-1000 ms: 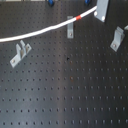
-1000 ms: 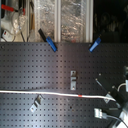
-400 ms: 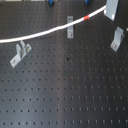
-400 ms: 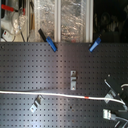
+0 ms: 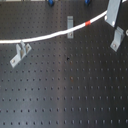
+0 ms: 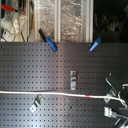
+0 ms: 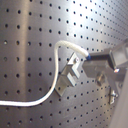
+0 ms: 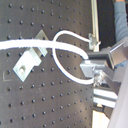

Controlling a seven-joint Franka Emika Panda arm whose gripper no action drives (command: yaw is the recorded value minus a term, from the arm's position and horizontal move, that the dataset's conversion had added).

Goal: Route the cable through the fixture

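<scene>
The white cable (image 5: 47, 36) stretches across the black perforated board from the first exterior view's left edge up to my gripper (image 5: 111, 16) at the top right. Its red-orange band (image 5: 89, 23) sits just short of the gripper. The cable crosses the middle metal fixture (image 5: 70, 26) and passes over the top of the left fixture (image 5: 20, 53). In the second exterior view the cable (image 6: 45, 94) runs level to the gripper (image 6: 116, 98). Both wrist views show the fingers (image 7: 99, 61) shut on the cable (image 8: 67, 45), which loops beside a fixture (image 8: 29, 60).
A third metal fixture (image 5: 117, 39) stands just below the gripper in the first exterior view. Two blue clamps (image 6: 48, 41) (image 6: 96, 44) hold the board's far edge in the second exterior view, with shelves of clutter (image 6: 60, 17) behind.
The gripper has carried the cable end toward the first exterior view's right. The red band has moved a little further right of the middle fixture, and the cable now lies slightly lower.
</scene>
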